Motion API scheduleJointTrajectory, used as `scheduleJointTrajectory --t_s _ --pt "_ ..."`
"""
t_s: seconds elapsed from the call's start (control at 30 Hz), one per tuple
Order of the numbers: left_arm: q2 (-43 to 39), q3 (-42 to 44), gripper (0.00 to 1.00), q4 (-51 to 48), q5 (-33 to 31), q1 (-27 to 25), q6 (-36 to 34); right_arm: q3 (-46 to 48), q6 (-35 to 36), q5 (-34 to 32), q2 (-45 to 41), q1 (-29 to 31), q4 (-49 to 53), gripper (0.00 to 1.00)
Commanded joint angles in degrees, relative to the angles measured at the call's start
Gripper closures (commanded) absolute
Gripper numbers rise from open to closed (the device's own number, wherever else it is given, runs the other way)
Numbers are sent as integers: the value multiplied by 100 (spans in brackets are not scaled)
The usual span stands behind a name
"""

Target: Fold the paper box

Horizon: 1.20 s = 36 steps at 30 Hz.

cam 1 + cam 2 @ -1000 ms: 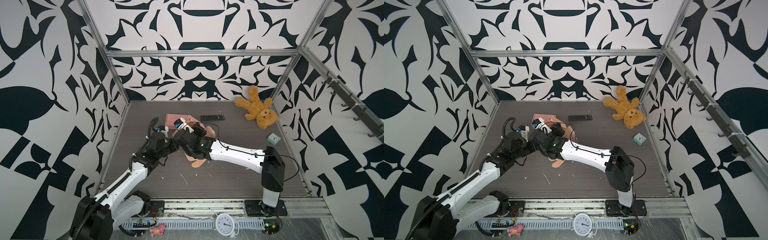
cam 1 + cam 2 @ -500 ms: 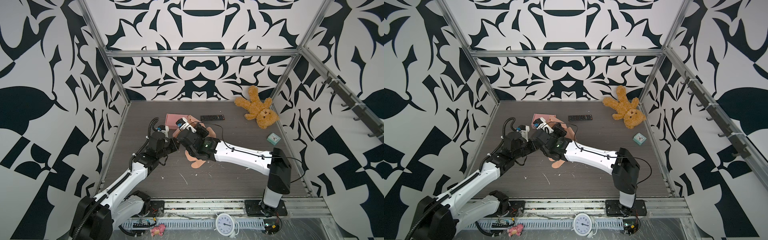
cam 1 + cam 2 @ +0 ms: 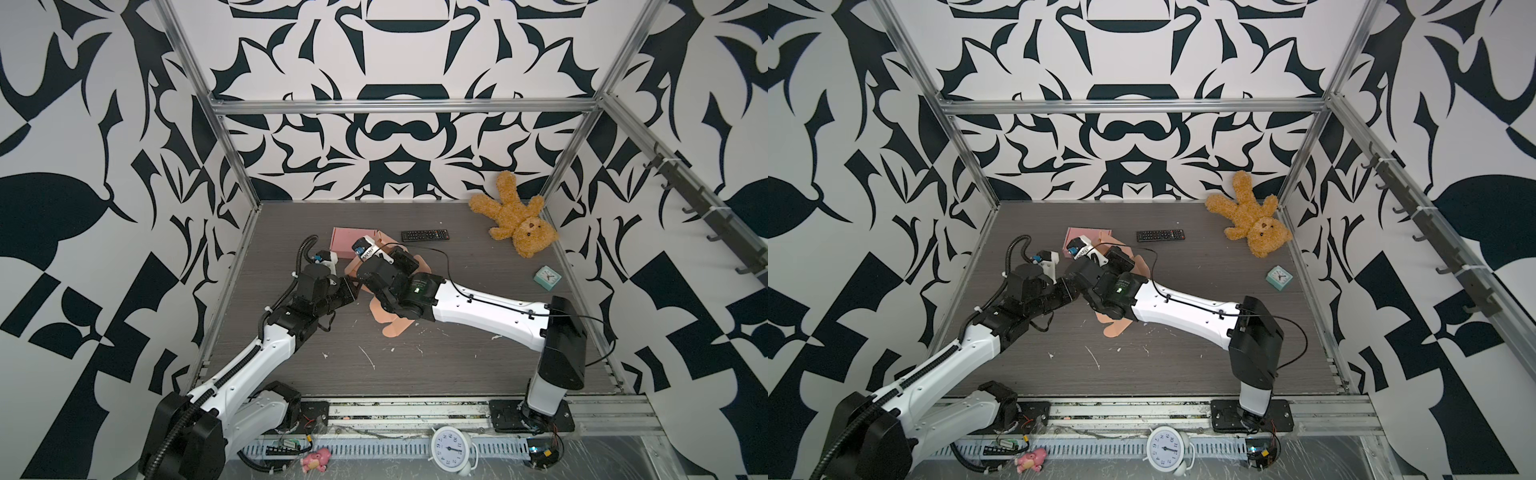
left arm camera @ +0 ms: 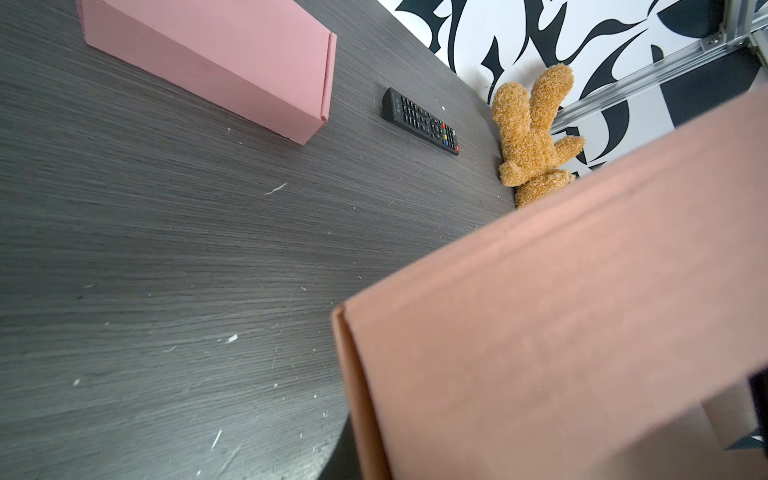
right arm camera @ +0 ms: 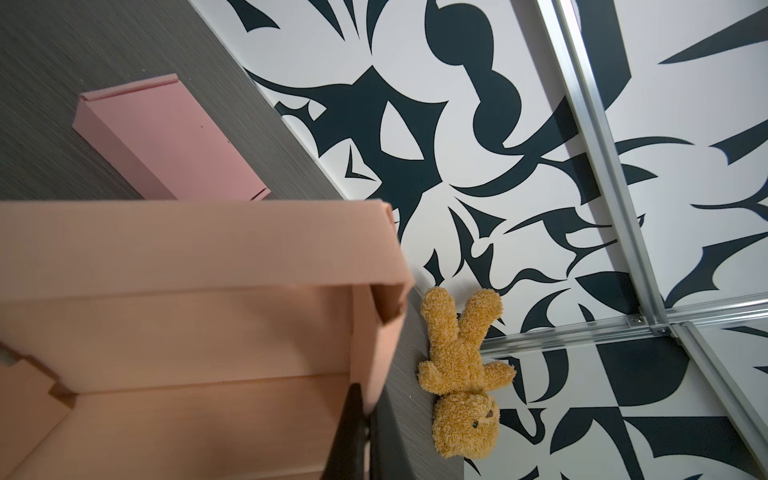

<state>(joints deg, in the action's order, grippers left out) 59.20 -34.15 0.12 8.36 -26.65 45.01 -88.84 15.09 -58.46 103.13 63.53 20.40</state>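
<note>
So the paper box (image 3: pixel 392 322) sits left of centre in both top views, half built and mostly buried under both arms. In the right wrist view the right tool (image 5: pixel 368 419) is pinched closed on one raised side wall, I'd guess to keep that wall standing while the rest gets tucked. The left tool (image 3: pixel 352 291) is jammed in against the box from the left. Its view is partly blocked by cardboard, and it's open just a little, but I can't tell whether it has hold of anything. Count on the surface (image 3: pixel 457 353): one finished pink box (image 3: pixel 345 243) behind, one remote (image 3: pixel 424 235), one teddy bear (image 3: pixel 515 226), one teal clock (image 3: pixel 547 277). One white alarm clock (image 3: pixel 451 449) sits on the front rail.
</note>
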Motion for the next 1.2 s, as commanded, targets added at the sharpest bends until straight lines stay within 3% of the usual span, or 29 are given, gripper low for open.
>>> scheduleJointTrajectory --t_s 0.0,0.23,0.57,0.77,1.17 --pt "-110 -242 85 445 368 -96 -133 -381 291 -238 380 117 100 100" --pt "-163 -259 85 452 393 -98 -92 -599 641 -916 973 185 -350 100" --pt "-154 -270 85 524 452 -99 -76 31 2236 -1423 1051 336 -2683 100" --pt "-146 -258 85 515 404 -96 -113 333 1921 -1018 685 366 -2657 100" --pt "-31 -224 84 414 282 -94 -264 749 1794 -740 173 367 -2654 83"
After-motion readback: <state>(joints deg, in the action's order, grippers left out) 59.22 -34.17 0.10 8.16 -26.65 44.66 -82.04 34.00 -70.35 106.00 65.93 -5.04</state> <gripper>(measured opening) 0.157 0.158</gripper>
